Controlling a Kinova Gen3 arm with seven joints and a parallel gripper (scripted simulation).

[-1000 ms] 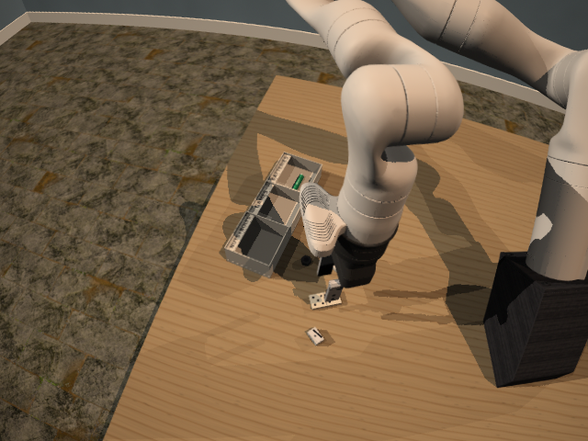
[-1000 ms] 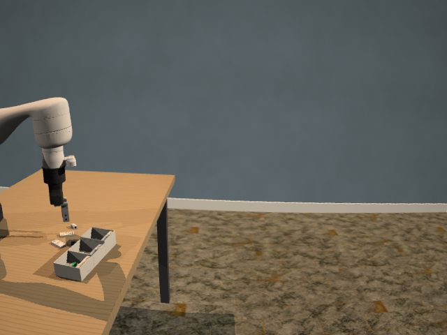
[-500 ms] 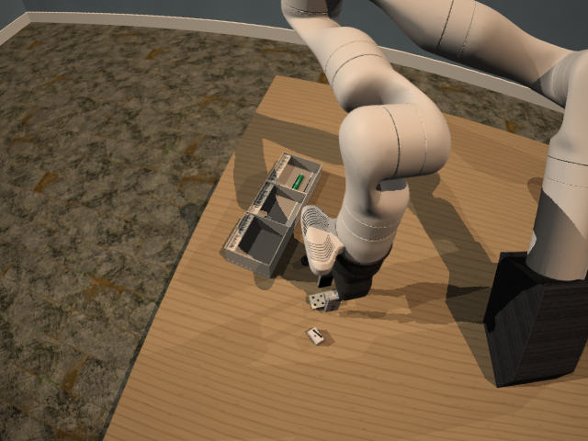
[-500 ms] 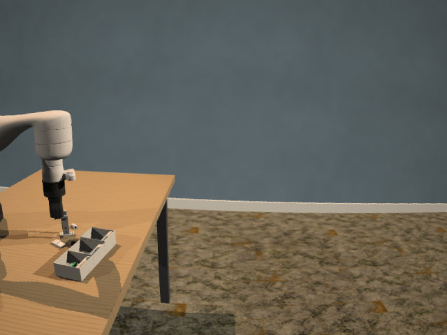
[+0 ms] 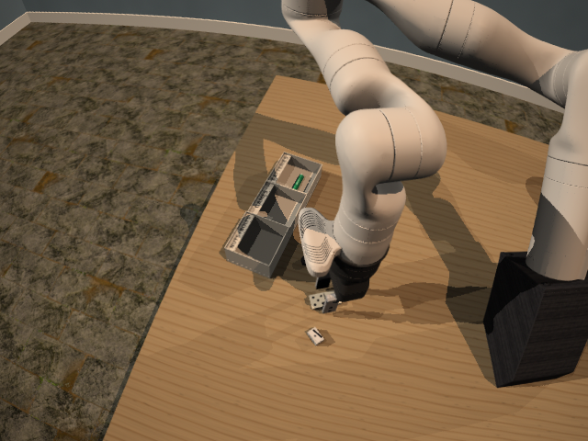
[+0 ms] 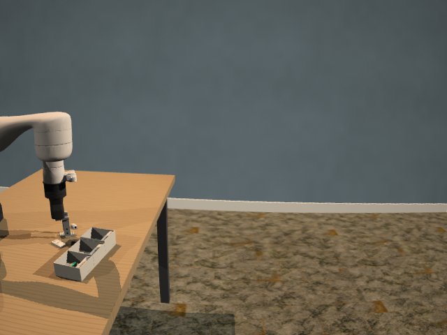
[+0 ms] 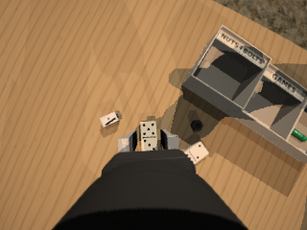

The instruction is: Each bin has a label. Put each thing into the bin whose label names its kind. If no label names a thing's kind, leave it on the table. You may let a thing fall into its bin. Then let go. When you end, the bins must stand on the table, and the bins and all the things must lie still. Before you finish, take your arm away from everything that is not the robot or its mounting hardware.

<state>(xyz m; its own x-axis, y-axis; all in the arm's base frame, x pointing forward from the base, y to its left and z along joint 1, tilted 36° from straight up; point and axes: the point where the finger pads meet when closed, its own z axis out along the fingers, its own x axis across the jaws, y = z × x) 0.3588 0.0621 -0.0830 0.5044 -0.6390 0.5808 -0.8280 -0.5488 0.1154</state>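
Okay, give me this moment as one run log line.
end effector: open, astride domino | green battery: in bin | black nut: on table | next: likely grip domino

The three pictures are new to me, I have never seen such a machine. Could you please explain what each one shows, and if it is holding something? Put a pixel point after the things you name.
The machine is one jointed robot arm point(image 5: 389, 142) point(image 6: 53, 137) with a two-finger claw point(image 5: 327, 303) point(image 6: 66, 234) point(image 7: 149, 137). The top picture looks down from above; the exterior one looks from across the table point(image 5: 379, 379) point(image 6: 119, 195) point(image 7: 58, 57); the wrist one looks down past the claw.

On the table lie two dominoes, a small sharpener point(image 5: 314, 335) point(image 6: 73, 226) point(image 7: 110, 119) and a dark nut point(image 7: 197, 126). Beside them stand three joined bins point(image 5: 271, 265) point(image 6: 68, 273) point(image 7: 216, 98); one holds a green battery point(image 5: 298, 181) point(image 6: 73, 264) point(image 7: 299, 134).

The claw is open around one domino point(image 7: 149, 129), not gripping it.
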